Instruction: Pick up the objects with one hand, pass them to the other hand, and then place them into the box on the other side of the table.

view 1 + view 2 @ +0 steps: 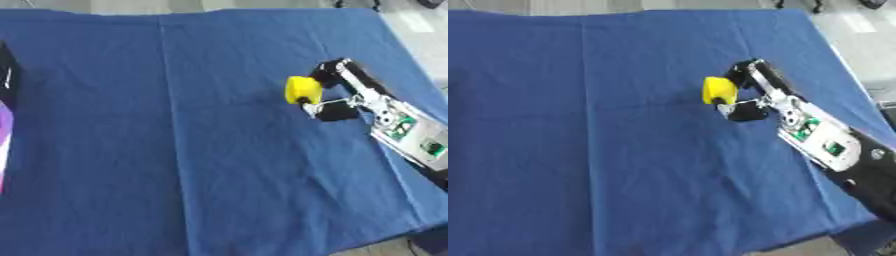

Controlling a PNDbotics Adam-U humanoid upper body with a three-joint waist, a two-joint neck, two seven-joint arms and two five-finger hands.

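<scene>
One yellow block (303, 90), at about 2 o'clock on the blue cloth (175, 150), pinched between the curled fingers and thumb of the right hand (337, 87) (arm entering from 4 o'clock). One box edge (4, 115), black and purple, at 9 o'clock, well apart.
</scene>
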